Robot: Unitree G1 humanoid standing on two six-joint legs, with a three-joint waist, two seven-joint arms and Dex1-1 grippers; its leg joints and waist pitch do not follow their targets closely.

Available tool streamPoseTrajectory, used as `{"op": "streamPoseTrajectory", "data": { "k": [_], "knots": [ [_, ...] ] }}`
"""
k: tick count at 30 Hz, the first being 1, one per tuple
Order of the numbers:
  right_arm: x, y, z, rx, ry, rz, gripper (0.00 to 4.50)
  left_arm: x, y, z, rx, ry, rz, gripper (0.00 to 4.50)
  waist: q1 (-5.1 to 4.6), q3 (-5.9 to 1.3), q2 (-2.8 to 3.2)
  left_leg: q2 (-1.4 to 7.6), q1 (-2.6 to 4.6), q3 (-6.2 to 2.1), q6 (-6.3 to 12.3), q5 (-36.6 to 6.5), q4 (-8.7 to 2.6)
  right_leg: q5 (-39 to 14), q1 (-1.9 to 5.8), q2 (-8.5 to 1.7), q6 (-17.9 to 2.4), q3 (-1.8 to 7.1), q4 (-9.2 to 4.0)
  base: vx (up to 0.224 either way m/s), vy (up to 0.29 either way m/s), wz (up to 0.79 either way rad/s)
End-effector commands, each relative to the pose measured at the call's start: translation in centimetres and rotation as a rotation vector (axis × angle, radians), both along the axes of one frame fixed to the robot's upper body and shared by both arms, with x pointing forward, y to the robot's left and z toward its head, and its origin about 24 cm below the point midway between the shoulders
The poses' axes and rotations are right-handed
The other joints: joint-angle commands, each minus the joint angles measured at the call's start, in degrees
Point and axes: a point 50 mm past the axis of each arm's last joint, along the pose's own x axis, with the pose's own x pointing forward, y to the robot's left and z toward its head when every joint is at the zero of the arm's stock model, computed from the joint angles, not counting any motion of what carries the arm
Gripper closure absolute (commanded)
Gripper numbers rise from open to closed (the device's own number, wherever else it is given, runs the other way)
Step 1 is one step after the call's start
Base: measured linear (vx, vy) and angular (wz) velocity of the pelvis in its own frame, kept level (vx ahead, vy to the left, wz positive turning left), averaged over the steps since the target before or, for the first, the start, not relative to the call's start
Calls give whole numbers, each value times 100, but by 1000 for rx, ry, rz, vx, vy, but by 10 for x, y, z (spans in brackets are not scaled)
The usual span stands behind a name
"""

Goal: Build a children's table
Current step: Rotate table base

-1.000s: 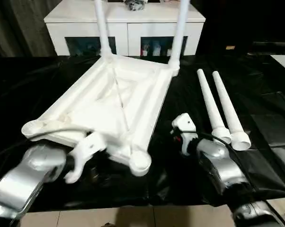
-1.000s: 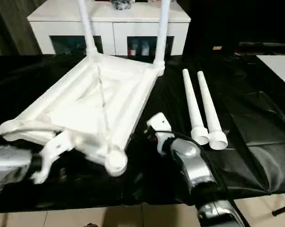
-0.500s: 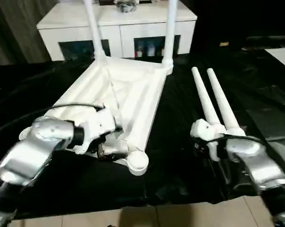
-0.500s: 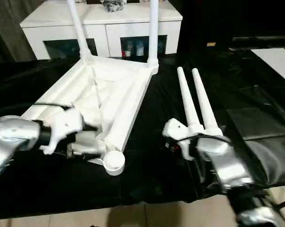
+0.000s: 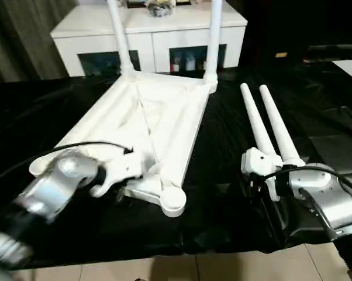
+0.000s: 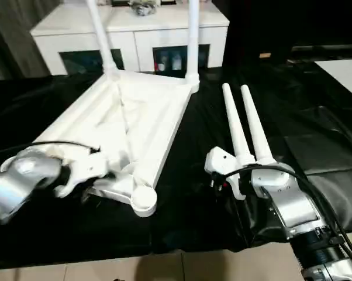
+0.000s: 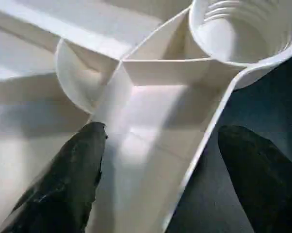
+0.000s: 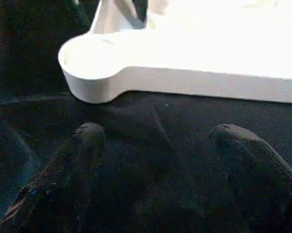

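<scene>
Head stereo downward, wrist close-ups

A home-like room staged as a robot workspace is showing here: a white cabinet (image 5: 149,35) with dark glass doors is standing at the far side, dark curtains (image 5: 18,41) are hanging far left, and black sheeting (image 5: 234,199) is covering the work table.

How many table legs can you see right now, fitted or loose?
4: two legs stand in the upturned tabletop's far corner sockets; two loose legs lie side by side by the right gripper.
</scene>
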Motion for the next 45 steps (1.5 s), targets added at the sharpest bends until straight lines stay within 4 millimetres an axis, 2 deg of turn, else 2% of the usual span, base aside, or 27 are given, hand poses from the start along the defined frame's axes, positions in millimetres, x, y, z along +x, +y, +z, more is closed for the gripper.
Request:
{"op": "streamPoseTrajectory", "data": {
  "k": [1, 9, 10, 11, 14, 16, 17, 18, 20, 21, 23, 25, 26, 27, 29, 30, 31, 32, 34, 36, 38, 39, 40, 42, 43, 45],
  "knots": [
    [-2, 1, 2, 1, 2, 14, 63, 7, 2, 3, 28, -41, 27, 72, 20, -397, -19, 252, 93, -95, 315, -1215, -397, -634, 306, -293, -1431, 221, -366, 0, 0, 0],
    [0, 0, 3, -5, 4, 13, 63, 8, -1, -5, 52, -14, 31, 128, 10, -384, -16, 256, 98, -101, 268, -1383, -412, -1037, 287, -296, -1318, 222, -414, 0, 0, 0],
    [-1, 0, 4, -5, 9, 16, 63, 9, -2, -6, 52, -15, 29, 128, 9, -387, -7, 261, 97, -104, 262, -1385, -415, -1004, 286, -296, -1322, 221, -412, 0, 0, 0],
    [-2, 2, 4, 9, 23, 26, 63, 8, -2, -7, 55, -2, 32, 153, 14, -392, -14, 260, 102, -103, 269, -1364, -409, -935, 284, -294, -1339, 221, -405, 0, 0, 0],
    [-8, 8, 5, 51, 76, 70, 63, 3, -2, -12, 87, 39, 14, 164, 19, -400, -10, 261, 87, -105, 343, -1251, -404, -722, 295, -292, -1388, 216, -383, 0, 0, 0],
    [-11, 9, 5, 52, 89, 90, 63, 1, -1, -13, 92, 52, 10, 195, 25, -400, -21, 271, 77, -107, 395, -1189, -402, -659, 306, -300, -1405, 218, -371, 0, 0, 0],
    [-13, 11, 4, 54, 98, 108, 63, 1, -1, -14, 92, 54, 13, 195, 17, -400, -87, 270, 74, -99, 425, -1145, -399, -649, 302, -297, -1406, 214, -380, 0, 0, 0],
    [-14, 12, 4, 56, 101, 120, 63, 1, -1, -14, 91, 54, 20, 202, 32, -398, -51, 270, 75, -103, 434, -1122, -398, -685, 299, -308, -1411, 218, -371, 0, 0, 0],
    [-14, 13, 4, 56, 101, 122, 63, 1, -1, -15, 91, 55, 25, 218, 28, -394, -38, 272, 87, -99, 404, -1196, -402, -807, 282, -305, -1401, 218, -388, 0, 0, 0],
    [-12, 14, 5, 61, 87, 114, 63, 1, -3, -15, 68, 61, 36, 235, 28, -391, -11, 272, 92, -100, 378, -1246, -404, -861, 276, -309, -1399, 221, -391, 0, 0, 0],
    [-9, 14, 6, 70, 67, 92, 63, -1, -6, -16, 28, 75, 61, 250, 27, -376, 46, 268, 106, -105, 263, -1460, -423, -1070, 266, -306, -1359, 221, -413, 0, 0, 0],
    [-9, 14, 7, 87, 72, 83, 63, -3, -7, -18, 12, 87, 80, 271, 18, -374, 13, 263, 107, -105, 227, -1544, -431, -1134, 270, -303, -1331, 221, -435, 0, 0, 0],
    [-9, 14, 7, 92, 74, 84, 63, -4, -8, -18, 8, 91, 83, 278, 17, -378, 34, 262, 112, -106, 210, -1611, -433, -1188, 273, -307, -1306, 221, -441, 0, 0, 0],
    [-11, 15, 9, 110, 84, 87, 63, -6, -10, -20, -9, 108, 96, 285, 16, -378, 15, 265, 96, -116, 227, -1587, -441, -1194, 292, -310, -1290, 221, -435, 0, 0, 0],
    [-15, 16, 11, 149, 108, 101, 63, -14, -14, -26, -51, 149, 129, 304, 21, -390, 43, 268, 85, -121, 253, -1470, -434, -1099, 293, -310, -1277, 221, -422, 0, 0, 0],
    [-16, 17, 13, 168, 112, 105, 63, -17, -17, -28, -79, 162, 163, 310, 23, -394, 0, 277, 68, -123, 313, -1357, -431, -950, 303, -313, -1301, 219, -405, 0, 0, 0],
    [-16, 17, 13, 172, 112, 105, 63, -17, -17, -29, -84, 163, 171, 322, 18, -400, -11, 268, 46, -124, 373, -1256, -426, -896, 313, -316, -1314, 213, -403, 0, 0, 0],
    [-15, 18, 15, 193, 109, 96, 63, -18, -19, -31, -93, 162, 197, 322, 16, -405, -58, 264, 45, -116, 402, -1225, -418, -909, 309, -313, -1308, 208, -409, 0, 0, 0],
    [-10, 18, 16, 209, 78, 61, 63, -17, -20, -32, -108, 149, 245, 337, 1, -406, -27, 258, 32, -116, 444, -1150, -405, -935, 299, -319, -1306, 204, -408, 0, 0, 0],
    [-2, 16, 15, 199, 22, -4, 63, -16, -21, -33, -119, 129, 293, 356, -22, -399, -41, 244, 46, -106, 451, -1172, -400, -1127, 283, -302, -1246, 207, -444, 0, 0, 0],
    [13, 11, 12, 183, -35, -149, 63, -13, -21, -35, -121, 105, 359, 366, -66, -372, -57, 227, 28, -103, 380, -1234, -418, -1380, 268, -294, -1205, 190, -465, 0, 0, 0],
    [13, 11, 12, 183, -35, -149, 63, -13, -21, -35, -121, 105, 359, 366, -69, -381, -65, 221, 51, -101, 336, -1257, -407, -1540, 266, -303, -1142, 195, -476, 0, 0, 0],
    [26, 3, 9, 172, -68, -304, 63, -10, -21, -36, -106, 82, 437, 369, -76, -366, -126, 219, 40, -102, 333, -1280, -415, -1705, 265, -304, -1084, 198, -486, 0, 0, 0],
    [31, -1, 9, 169, -76, -360, 63, -9, -20, -36, -101, 75, 470, 371, -107, -363, -102, 210, 30, -108, 273, -1285, -418, -1911, 278, -303, -990, 184, -505, 0, 0, 0],
    [35, -4, 8, 162, -91, -417, 63, -7, -19, -36, -84, 51, 502, 372, -124, -362, -92, 206, 21, -114, 274, -1250, -421, -1874, 268, -292, -966, 183, -510, 0, 0, 0],
    [38, -7, 8, 157, -100, -461, 63, -7, -18, -35, -72, 34, 521, 373, -138, -379, -84, 199, 1, -122, 292, -1218, -416, -1746, 298, -291, -941, 175, -495, 0, 0, 0]
  ]
}}
